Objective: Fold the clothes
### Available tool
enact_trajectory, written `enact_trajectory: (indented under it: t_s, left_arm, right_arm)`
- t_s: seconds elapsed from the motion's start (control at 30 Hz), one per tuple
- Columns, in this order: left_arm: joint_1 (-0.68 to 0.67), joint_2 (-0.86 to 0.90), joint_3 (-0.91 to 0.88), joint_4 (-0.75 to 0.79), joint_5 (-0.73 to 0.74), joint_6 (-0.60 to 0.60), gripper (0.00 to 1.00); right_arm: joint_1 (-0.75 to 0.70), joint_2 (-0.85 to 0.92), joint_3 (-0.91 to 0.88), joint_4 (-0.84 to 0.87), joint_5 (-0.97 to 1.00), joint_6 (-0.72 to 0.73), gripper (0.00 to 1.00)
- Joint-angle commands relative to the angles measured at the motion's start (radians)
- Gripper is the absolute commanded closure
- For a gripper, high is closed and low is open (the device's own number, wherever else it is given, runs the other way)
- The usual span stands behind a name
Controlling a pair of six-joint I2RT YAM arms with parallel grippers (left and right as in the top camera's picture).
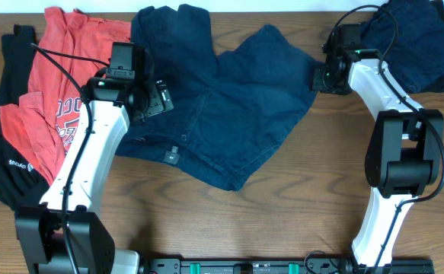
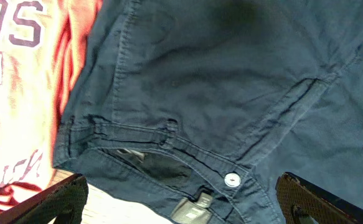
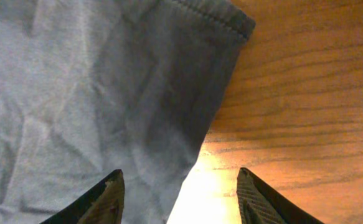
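Dark navy shorts [image 1: 229,99] lie spread flat mid-table, waistband toward the front. My left gripper [image 1: 161,99] hovers over that waistband, jaws wide open. In the left wrist view the waistband button [image 2: 232,180] and a label [image 2: 193,208] sit between the fingers [image 2: 50,202] of the left gripper [image 2: 181,211]. My right gripper [image 1: 318,78] is at the shorts' right leg edge. In the right wrist view the right gripper [image 3: 180,186] stands open astride the edge of the shorts' fabric [image 3: 94,93], one fingertip [image 3: 109,199] over cloth, the other over bare wood.
A red T-shirt [image 1: 54,91] with white lettering lies at the left, partly on a black garment [image 1: 1,167]. Another dark blue garment [image 1: 420,38] is bunched at the back right corner. Bare wooden table [image 1: 282,213] runs along the front.
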Motion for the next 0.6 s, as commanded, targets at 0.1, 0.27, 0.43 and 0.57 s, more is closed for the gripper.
enact_trajectory:
  t_s: [0.1, 0.27, 0.43, 0.57]
  left_arm:
    - [-0.011, 0.008, -0.003, 0.003, 0.006, -0.029, 0.02]
    - [-0.011, 0.024, -0.007, 0.003, 0.006, -0.029, 0.02]
    - [-0.011, 0.036, -0.024, 0.016, 0.006, -0.029, 0.02]
    - [-0.011, 0.036, -0.053, 0.045, 0.011, -0.03, 0.02]
  right_arm:
    - [0.009, 0.057, -0.005, 0.033, 0.035, 0.073, 0.58]
    - [0.014, 0.09, -0.005, 0.047, 0.037, 0.093, 0.64]
    - [0.013, 0.113, -0.005, 0.047, 0.047, 0.093, 0.76]
    - [0.011, 0.111, -0.004, 0.045, 0.084, 0.093, 0.99]
